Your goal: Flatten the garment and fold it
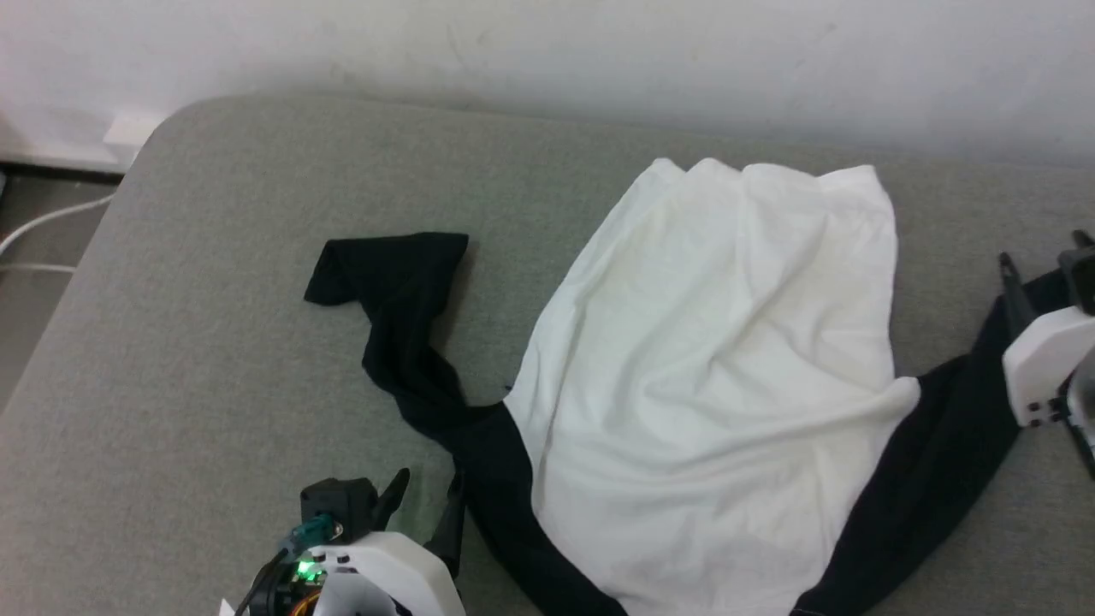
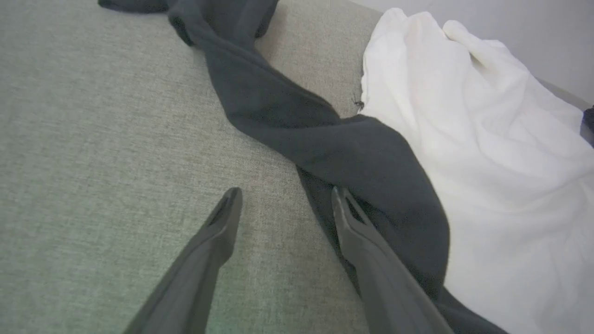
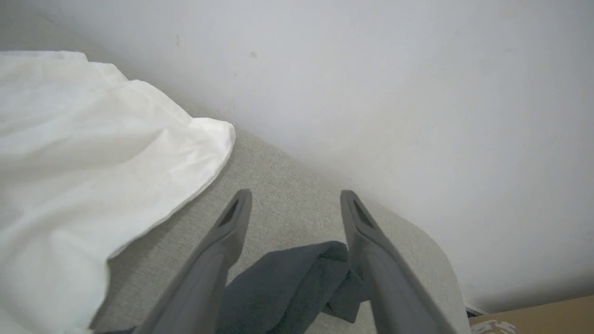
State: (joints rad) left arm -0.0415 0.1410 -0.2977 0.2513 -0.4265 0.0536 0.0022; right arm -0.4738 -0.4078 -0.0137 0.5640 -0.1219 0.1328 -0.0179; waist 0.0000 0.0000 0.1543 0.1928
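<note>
The soft T-shirt with white body and black sleeves [image 1: 710, 385] lies wrinkled on the grey cloth-covered bench [image 1: 214, 385]. The left gripper [image 2: 286, 192] stands open and empty. Its right finger rests against the twisted black sleeve, probably ready to take it and pull it straight. The right gripper [image 3: 295, 195] is also open. The other sleeve's end lies loose on the bench below its fingers, stretched outward, I think for flattening.
</note>
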